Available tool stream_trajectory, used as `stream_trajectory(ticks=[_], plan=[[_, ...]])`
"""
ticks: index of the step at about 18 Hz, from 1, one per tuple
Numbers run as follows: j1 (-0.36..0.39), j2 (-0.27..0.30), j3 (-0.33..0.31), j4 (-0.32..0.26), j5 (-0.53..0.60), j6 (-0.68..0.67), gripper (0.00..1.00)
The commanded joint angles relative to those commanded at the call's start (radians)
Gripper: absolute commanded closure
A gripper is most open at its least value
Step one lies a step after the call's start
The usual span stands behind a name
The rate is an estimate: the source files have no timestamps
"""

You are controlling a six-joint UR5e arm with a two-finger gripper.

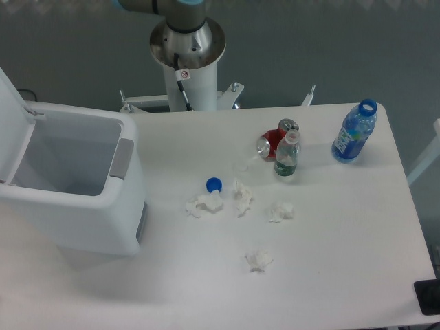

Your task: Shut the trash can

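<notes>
Trash can (75,199) at left of frame, lid (12,120) raised. No label on the bottles legible. Gripper out of frame; its state cannot be told.

A white table (344,261) with rounded corners fills the lower and middle frame under even, soft light, while a plain grey floor (330,48) spans the top, with white metal frame legs (307,95) showing just beyond the table's far edge at upper centre.
</notes>
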Motion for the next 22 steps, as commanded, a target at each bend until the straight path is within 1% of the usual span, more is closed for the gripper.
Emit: stream_trajectory(ticks=[3,10,12,14,20,22], plan=[[0.0,-0.018,0.0,0.002,0.002,0.0,0.0],[0.0,-0.019,-0.003,0.0,0.012,0.0,0.0],[0.0,-0.023,-0.006,-0.002,0.034,0.0,0.0],[0.002,-0.023,-0.009,0.0,0.08,0.0,0.0],[0.006,-0.005,-0.02,-0.002,0.097,0.0,0.0],[0.008,0.014,-0.032,-0.003,0.103,0.0,0.0]])
